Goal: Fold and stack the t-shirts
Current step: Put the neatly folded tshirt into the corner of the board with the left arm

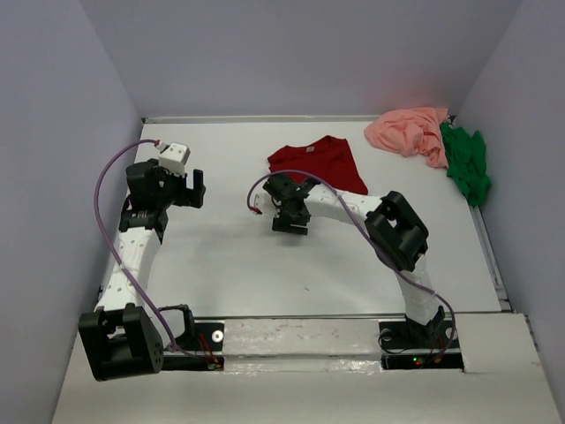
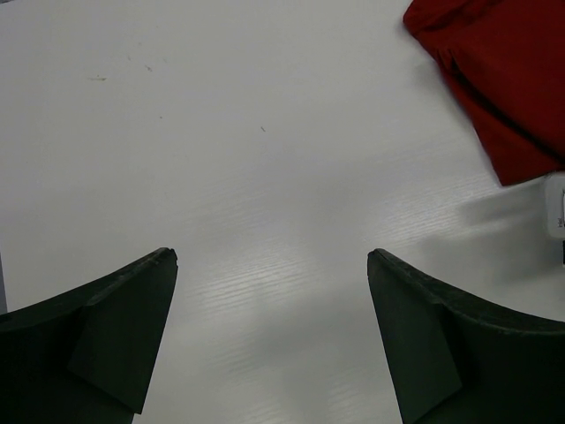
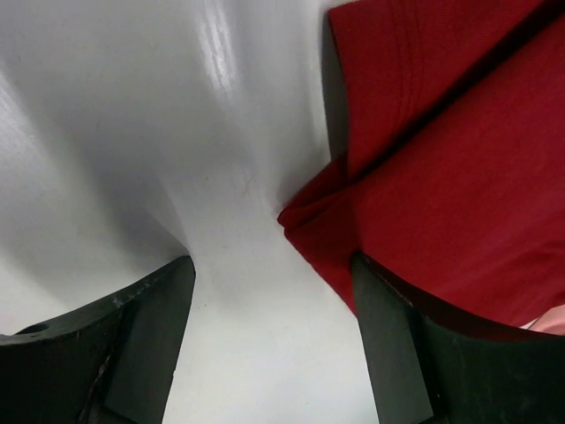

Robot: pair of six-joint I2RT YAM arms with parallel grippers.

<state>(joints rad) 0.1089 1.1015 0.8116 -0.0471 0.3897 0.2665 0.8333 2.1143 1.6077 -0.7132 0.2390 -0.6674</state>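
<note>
On the table (image 1: 265, 274), the centre shirt (image 1: 322, 163) lies at upper middle of the frame. The corner shirt (image 1: 408, 131) sits at upper right, touching the edge shirt (image 1: 468, 163) on its right. The right gripper (image 1: 290, 190) hangs over the centre shirt's lower left corner. The left gripper (image 1: 198, 187) is well left, over bare table.
</note>
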